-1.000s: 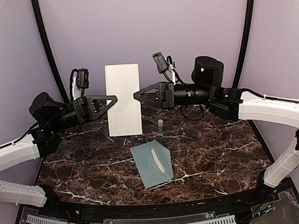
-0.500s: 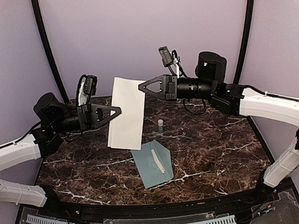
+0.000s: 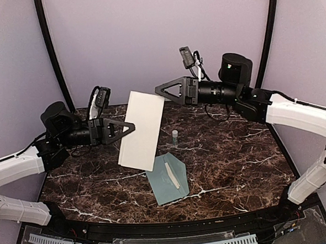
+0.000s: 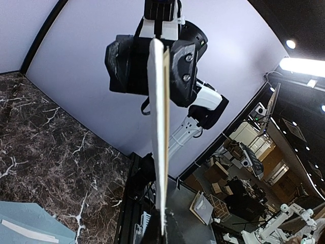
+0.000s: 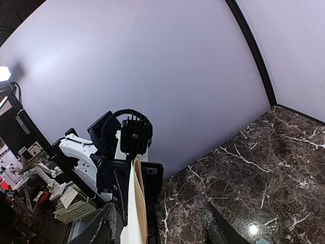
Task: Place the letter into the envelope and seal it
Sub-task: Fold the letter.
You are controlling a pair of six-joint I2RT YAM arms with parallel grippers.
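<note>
The folded letter [image 3: 141, 130] hangs tilted in the air above the table, its plain white back facing the top camera. My left gripper [image 3: 131, 127] is shut on the letter's left edge; the left wrist view shows the letter [image 4: 161, 127] edge-on, running up from my left gripper [image 4: 163, 230]. My right gripper [image 3: 160, 90] stands open at the letter's upper right corner. In the right wrist view the letter [image 5: 134, 213] stands between the spread jaws of my right gripper [image 5: 160, 229], untouched by either. The grey-teal envelope [image 3: 167, 178] lies flat below, flap open, white strip showing.
A small glue stick [image 3: 175, 135] stands upright on the dark marble table [image 3: 237, 161], behind the envelope. Black frame posts [image 3: 54, 57] rise at the back corners. A corner of the envelope [image 4: 25, 226] shows low in the left wrist view.
My right gripper has opened, let go of the letter's right edge and risen. My left gripper has swung down and right with the letter, which now tilts over the envelope.
</note>
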